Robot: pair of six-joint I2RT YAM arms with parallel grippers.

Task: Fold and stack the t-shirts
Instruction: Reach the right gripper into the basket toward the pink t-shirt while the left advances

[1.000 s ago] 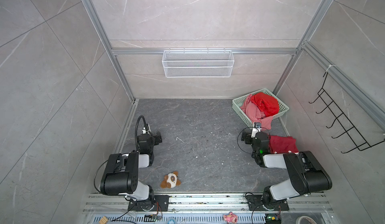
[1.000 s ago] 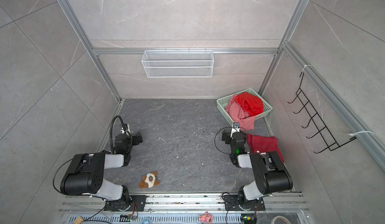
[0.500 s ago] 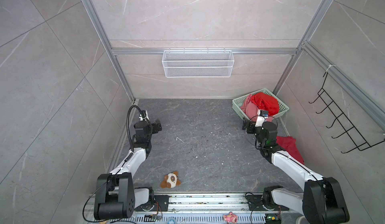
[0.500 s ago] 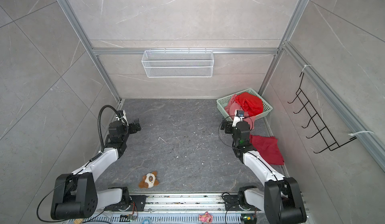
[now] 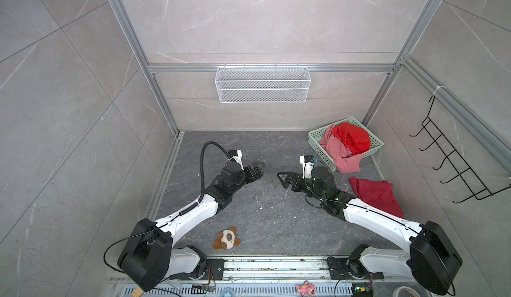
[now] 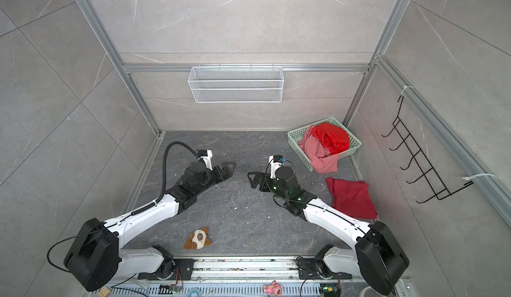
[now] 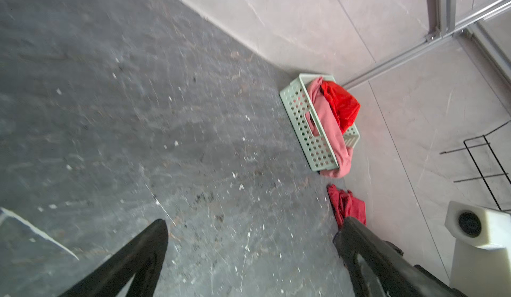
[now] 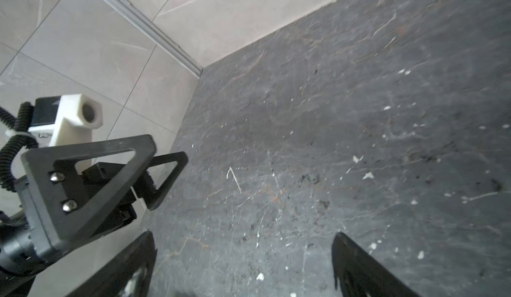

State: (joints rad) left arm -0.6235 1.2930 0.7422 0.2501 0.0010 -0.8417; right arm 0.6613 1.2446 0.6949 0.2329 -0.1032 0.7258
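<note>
T-shirts [image 6: 318,150]: salmon-pink shirt [image 5: 341,156] and scarlet shirt [image 5: 354,139] bunched in basket [image 5: 317,149]; crimson shirt [image 5: 377,197] on surface [image 5: 249,212] just beside. Light, limp cloth, so pinch a hem or shoulder edge. Left gripper [image 5: 260,171] and right gripper [image 5: 282,181]: jaws apart, empty.

Dark grey stone-look desk [image 5: 257,215], scuffed, with white specks all over.
Directly on it: mint-green basket [image 5: 322,129] in the far right corner, salmon-pink t-shirt [image 5: 345,163] spilling over its near wall onto the surface, dark crimson t-shirt [image 5: 376,196] rumpled near that, plush toy [image 5: 226,239] near the front edge.
</note>
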